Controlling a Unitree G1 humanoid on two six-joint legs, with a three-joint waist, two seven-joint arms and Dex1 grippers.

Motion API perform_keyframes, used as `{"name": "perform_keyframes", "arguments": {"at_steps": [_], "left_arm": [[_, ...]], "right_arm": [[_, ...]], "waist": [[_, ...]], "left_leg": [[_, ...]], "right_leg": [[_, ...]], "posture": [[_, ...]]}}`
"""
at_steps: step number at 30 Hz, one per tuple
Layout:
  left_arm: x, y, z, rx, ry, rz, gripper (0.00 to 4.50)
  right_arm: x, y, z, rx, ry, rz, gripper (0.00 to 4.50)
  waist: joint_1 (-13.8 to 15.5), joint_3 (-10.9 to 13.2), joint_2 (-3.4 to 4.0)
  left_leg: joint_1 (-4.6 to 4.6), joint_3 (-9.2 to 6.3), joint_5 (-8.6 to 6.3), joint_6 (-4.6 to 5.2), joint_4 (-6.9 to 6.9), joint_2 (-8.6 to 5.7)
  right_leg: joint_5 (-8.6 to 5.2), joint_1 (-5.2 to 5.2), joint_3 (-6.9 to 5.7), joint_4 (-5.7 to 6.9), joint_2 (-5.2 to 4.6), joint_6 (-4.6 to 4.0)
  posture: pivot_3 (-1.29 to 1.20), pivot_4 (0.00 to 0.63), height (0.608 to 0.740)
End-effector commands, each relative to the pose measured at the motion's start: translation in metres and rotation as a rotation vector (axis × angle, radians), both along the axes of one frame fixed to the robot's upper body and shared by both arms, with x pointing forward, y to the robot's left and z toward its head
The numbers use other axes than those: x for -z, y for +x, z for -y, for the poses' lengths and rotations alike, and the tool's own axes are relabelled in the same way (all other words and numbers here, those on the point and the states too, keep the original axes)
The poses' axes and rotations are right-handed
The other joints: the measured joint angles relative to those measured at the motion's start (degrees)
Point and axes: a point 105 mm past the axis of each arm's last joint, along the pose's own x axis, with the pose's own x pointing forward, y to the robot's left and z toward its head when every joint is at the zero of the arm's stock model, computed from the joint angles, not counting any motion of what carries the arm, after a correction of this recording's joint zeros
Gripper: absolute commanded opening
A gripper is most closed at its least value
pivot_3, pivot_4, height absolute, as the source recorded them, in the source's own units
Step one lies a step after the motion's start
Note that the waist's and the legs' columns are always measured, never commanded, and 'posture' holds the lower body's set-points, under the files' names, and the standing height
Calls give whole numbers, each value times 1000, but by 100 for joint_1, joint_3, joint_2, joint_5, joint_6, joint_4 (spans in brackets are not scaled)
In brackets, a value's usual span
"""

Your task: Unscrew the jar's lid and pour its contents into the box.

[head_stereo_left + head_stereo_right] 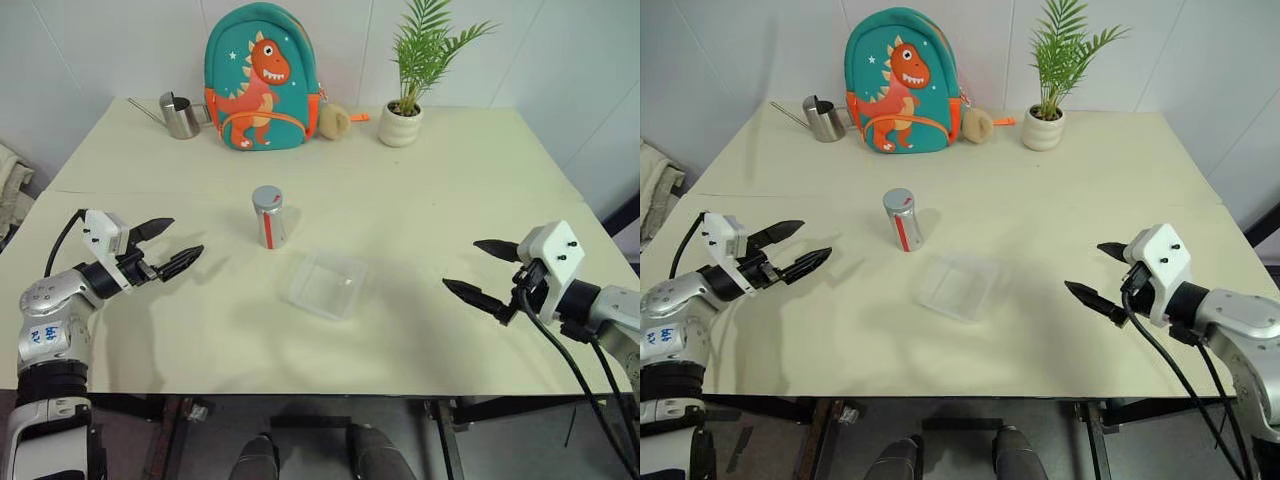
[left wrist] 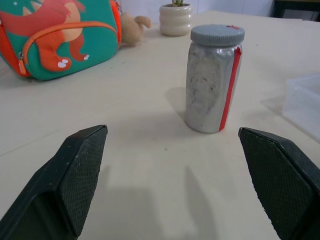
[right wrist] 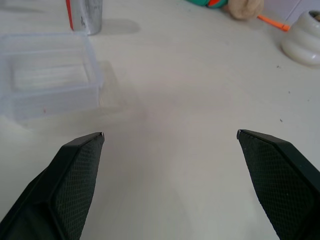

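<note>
Bench layout
The jar [image 1: 269, 216] stood at centre frame on the bench [image 1: 450, 200], the box [image 1: 327, 284] lower right of it, the backpack [image 1: 262, 78] behind at top.

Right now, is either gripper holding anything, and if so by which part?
Nothing is held. The left gripper and right gripper both hang open above the table, apart from the jar, whose lid is on.

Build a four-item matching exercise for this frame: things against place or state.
Things:
1. jar
2. box
3. left gripper
4. watering can

Place or state:
A. far table edge, beside the backpack
B. open, holding nothing
C. upright, lid on
D. table centre, nearer the robot than the jar

Pairs: 1-C, 2-D, 3-B, 4-A
</note>
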Motion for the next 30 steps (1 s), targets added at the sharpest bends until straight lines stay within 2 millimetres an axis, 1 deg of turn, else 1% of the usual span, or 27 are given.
{"name": "perform_keyframes", "arguments": {"at_steps": [1, 9, 11, 13, 16, 17, 20, 22, 23, 26, 28, 30], "left_arm": [[-7, 3, 3, 9, 4, 31, 4484], [-6, 2, 11, 19, -10, 51, 4484], [-5, 0, 17, 27, -22, 49, 4484], [-4, -2, 23, 40, -29, 40, 4484], [-6, -6, 32, 44, -48, 49, 4484], [-6, -7, 37, 48, -55, 53, 4484], [-3, -10, 53, 50, -87, 37, 4484], [-3, -12, 65, 55, -109, 28, 4484], [-3, -12, 67, 53, -118, 27, 4484], [-3, -9, 86, 22, -148, 8, 4484], [-5, -7, 92, -3, -167, 20, 4484], [-9, -2, 96, -39, -163, 43, 4484]], "right_arm": [[-18, -4, 1, 20, 5, 89, 4500], [-23, -2, 0, -6, 15, 100, 4500], [-26, -4, -7, -62, 33, 103, 4500], [-26, -6, -13, -108, 36, 92, 4500], [-23, -11, -24, -197, 45, 60, 4500], [-22, -11, -27, -229, 45, 52, 4500], [-19, -2, -28, -234, 8, 73, 4500], [-24, 3, -27, -224, 20, 101, 4500], [-25, 5, -29, -222, 23, 112, 4500], [-23, 7, -28, -219, 27, 115, 4500], [-19, 6, -31, -227, 31, 106, 4500], [-18, 4, -39, -263, 48, 87, 4500]], "waist": [[-2, 0, 0], [-6, 0, 0], [-7, 0, 0], [-5, 0, 0], [-4, 0, 0], [-2, 0, 0], [-1, 0, 0], [-2, 0, 0], [3, 0, 0], [18, 0, 0], [37, 0, 0], [37, 0, 0]], "left_leg": [[-1, 0, 0, 0, 2, 0], [-1, -1, 0, 0, -1, 2], [-1, -1, 0, 0, 0, 2], [0, -1, 0, 0, 0, 2], [0, -2, 0, 0, 0, 3], [0, -2, 0, 0, 0, 3], [0, -1, 0, 0, 5, 2], [0, -1, 0, 0, 7, 0], [1, -1, 1, 0, 7, 0], [1, -3, 2, 1, 7, 1], [0, -3, 2, 1, 7, 0], [0, -2, 2, 1, 7, 0]], "right_leg": [[0, 0, 0, 0, 0, 0], [0, -2, 0, 1, 0, 0], [0, -1, 0, 1, 0, 1], [1, 0, 0, 3, 0, 1], [1, -1, 0, 4, 2, 1], [1, -1, 0, 4, 1, 1], [2, 2, 0, 3, 0, 4], [3, 3, 1, 3, -1, 6], [3, 3, 1, 4, -1, 6], [3, 3, 1, 4, 1, 4], [3, 3, 1, 2, 1, 5], [4, 3, 2, 2, 1, 6]], "posture": [[0, 150, 740], [0, 150, 740], [0, 150, 740], [0, 150, 740], [0, 150, 740], [0, 150, 740], [0, 150, 740], [0, 150, 740], [0, 150, 740], [0, 150, 740], [0, 150, 740], [0, 150, 740]]}}
